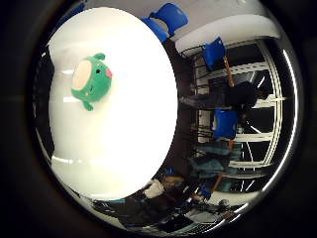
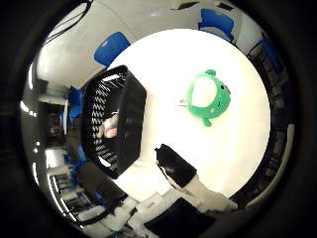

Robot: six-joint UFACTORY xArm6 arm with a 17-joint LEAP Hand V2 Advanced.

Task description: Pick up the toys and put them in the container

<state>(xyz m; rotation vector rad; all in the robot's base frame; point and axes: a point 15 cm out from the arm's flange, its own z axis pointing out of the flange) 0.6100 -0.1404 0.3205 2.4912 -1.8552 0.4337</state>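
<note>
A green round plush toy (image 2: 209, 99) with a cream belly and pink cheeks lies on the white round table (image 2: 237, 148); it also shows at plush toy (image 1: 91, 81). Beside it on the table stands a black slatted basket (image 2: 116, 119) with a pale toy (image 2: 110, 128) inside. One finger of my hand (image 2: 185, 178), black-tipped on white parts, reaches straight out over the table between the basket and the plush, touching neither. The hand holds nothing and hovers well above the table.
Blue chairs (image 1: 168, 20) stand around the table's far side. Glass doors and more blue chairs (image 1: 225, 124) lie beyond the table edge. White table (image 1: 124, 139) surface spreads wide around the plush.
</note>
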